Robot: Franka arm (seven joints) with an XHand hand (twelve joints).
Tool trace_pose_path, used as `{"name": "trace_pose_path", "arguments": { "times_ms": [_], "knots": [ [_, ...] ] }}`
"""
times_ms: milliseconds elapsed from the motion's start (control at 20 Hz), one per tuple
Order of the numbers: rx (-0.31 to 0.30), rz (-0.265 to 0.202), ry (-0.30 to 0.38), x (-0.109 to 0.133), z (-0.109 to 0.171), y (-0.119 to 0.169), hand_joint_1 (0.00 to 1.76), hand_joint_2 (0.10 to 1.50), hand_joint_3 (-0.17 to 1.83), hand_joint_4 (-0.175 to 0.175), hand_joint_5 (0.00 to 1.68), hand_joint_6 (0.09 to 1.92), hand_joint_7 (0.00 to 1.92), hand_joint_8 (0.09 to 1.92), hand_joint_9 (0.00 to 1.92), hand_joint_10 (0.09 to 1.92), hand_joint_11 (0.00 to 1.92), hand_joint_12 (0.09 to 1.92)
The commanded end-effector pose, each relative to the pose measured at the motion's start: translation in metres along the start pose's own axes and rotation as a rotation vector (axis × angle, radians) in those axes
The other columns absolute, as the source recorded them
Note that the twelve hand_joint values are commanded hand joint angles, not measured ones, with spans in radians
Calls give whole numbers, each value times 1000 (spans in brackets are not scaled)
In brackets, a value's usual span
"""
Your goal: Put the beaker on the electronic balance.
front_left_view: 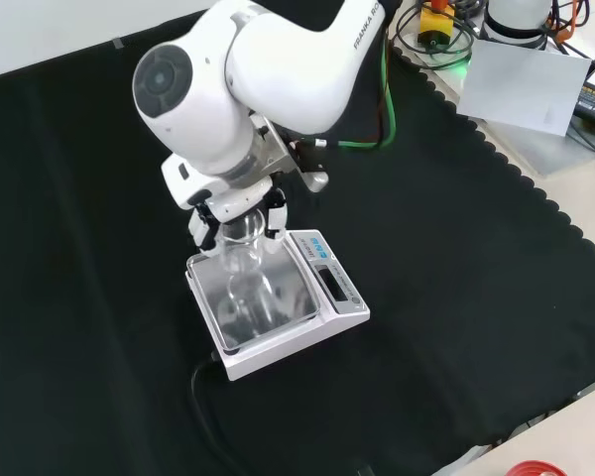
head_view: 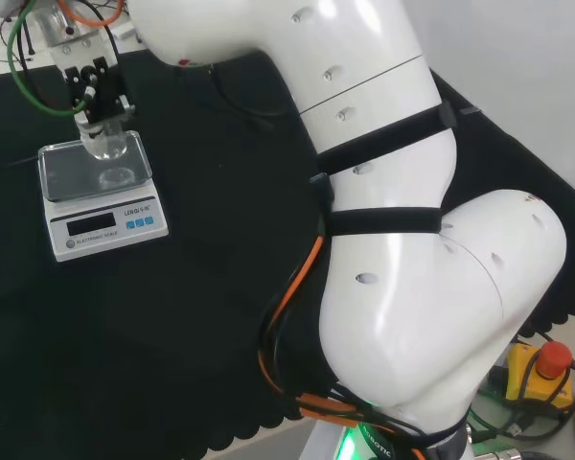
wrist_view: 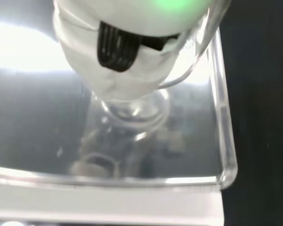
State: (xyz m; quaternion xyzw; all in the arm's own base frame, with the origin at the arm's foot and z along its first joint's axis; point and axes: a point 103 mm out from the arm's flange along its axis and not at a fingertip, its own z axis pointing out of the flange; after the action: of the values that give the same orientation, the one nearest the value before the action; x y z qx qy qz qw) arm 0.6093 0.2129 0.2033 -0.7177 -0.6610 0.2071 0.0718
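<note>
- Your hand [front_left_view: 240, 206] has its fingers curled around the beaker [front_left_view: 244, 260], gripping near the rim.
- In the front view, the beaker hangs upright at 6 o'clock from the fingers, long axis vertical, directly over the shiny pan of the electronic balance [front_left_view: 317, 315].
- You can't tell whether its base touches the pan; judge the drop as straight down before releasing.

glossy white arm [front_left_view: 278, 59] with round grey cap, black bands, orange cables.
</note>
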Motion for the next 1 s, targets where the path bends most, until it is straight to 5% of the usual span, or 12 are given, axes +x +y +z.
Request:
{"name": "trace_pose_path", "arguments": {
  "times_ms": [50,400,500,600,650,750,850,1000],
  "knots": [
    [27,-27,21,7,17,-3,1211,984,5,-175,1250,574,972,1119,1267,677,1343,695],
    [25,-33,13,13,23,0,1394,1017,9,-175,1098,807,959,1126,1134,776,1329,703],
    [29,-40,22,11,26,0,1276,998,4,-175,1192,666,965,1124,1202,747,1338,703],
    [45,-75,54,5,26,-1,1245,921,-89,-78,952,911,912,1100,1230,656,1305,716],
    [52,-98,74,1,25,-3,1146,870,-130,-47,657,896,786,1066,1118,635,1068,865],
    [55,-119,94,-5,20,-5,914,792,-155,-16,220,581,456,962,750,673,523,1226],
    [50,-130,98,-9,15,-7,750,742,-153,1,55,196,163,811,430,774,170,1441],
    [61,-148,80,-15,13,-11,608,686,-135,11,5,87,18,585,223,837,18,1484]
  ]
}}
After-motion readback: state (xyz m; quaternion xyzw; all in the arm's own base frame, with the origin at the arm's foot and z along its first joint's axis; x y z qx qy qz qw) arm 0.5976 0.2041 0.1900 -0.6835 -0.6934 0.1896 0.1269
